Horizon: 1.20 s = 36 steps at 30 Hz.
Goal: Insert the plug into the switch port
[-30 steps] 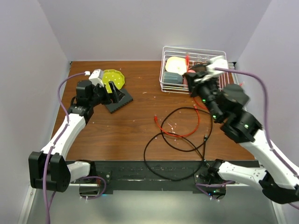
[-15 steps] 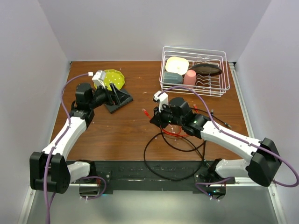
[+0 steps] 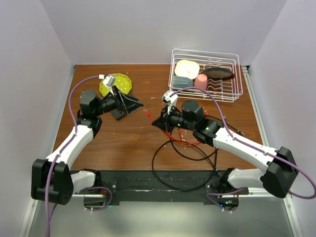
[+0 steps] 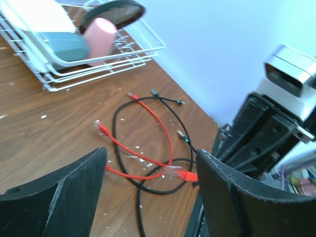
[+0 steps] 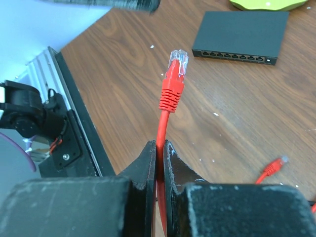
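Plug (image 5: 177,61): clear tip on a red cable (image 5: 170,96), held off the surface (image 3: 123,140) mid-scene, aimed left, well apart from the switch.
Right jaws: pinched narrow on the red cable just behind the plug.
Switch (image 5: 240,34): flat black box, far left, its port row (image 5: 232,55) facing the plug.
Left jaws: spread wide, holding nothing, over the switch; not in contact with it.
Plate (image 3: 121,81): yellow-green, just beyond the switch.
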Tool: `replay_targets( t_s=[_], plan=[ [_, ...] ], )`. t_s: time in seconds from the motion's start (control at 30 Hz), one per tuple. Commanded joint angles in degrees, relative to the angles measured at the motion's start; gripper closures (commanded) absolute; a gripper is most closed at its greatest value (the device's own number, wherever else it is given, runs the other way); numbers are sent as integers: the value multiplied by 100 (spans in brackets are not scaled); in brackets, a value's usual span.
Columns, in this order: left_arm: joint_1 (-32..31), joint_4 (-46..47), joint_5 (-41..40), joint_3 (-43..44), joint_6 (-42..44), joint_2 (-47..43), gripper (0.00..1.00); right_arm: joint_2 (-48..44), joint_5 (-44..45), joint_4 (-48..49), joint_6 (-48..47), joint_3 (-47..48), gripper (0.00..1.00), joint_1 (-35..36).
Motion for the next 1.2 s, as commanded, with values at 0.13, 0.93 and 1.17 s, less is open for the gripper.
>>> replay_targets(
  t_s=[0.13,0.93,1.17],
  plan=[
    [-401,-69,318,254,286,215,26,-126,-148,451,217,279,100,9],
    [-814,624,687,88,463,-110,100,-354,133,327,164,499,55,9],
    [-814,1775,889,-238,-65,-321,100,-153,-68,722,393,438,53,9]
  ],
)
